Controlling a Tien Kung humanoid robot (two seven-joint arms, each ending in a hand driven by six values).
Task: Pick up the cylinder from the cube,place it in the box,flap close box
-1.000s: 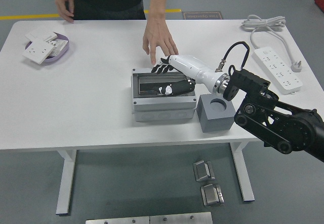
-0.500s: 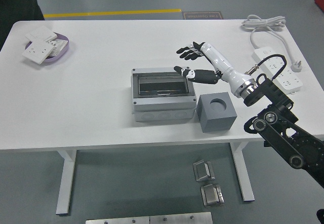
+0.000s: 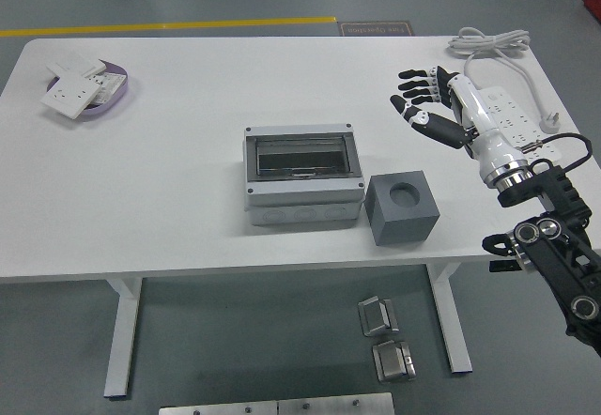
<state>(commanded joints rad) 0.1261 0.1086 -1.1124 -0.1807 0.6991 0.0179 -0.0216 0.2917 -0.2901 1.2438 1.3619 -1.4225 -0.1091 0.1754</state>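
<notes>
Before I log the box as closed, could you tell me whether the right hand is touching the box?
Apart. The head view shows the right hand, fingers spread, well to the right of the box, with bare table between them.

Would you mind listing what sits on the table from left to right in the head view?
Purple tray of white switch plates → grey box → grey cube → right hand, open above the table → white power strip.
</notes>
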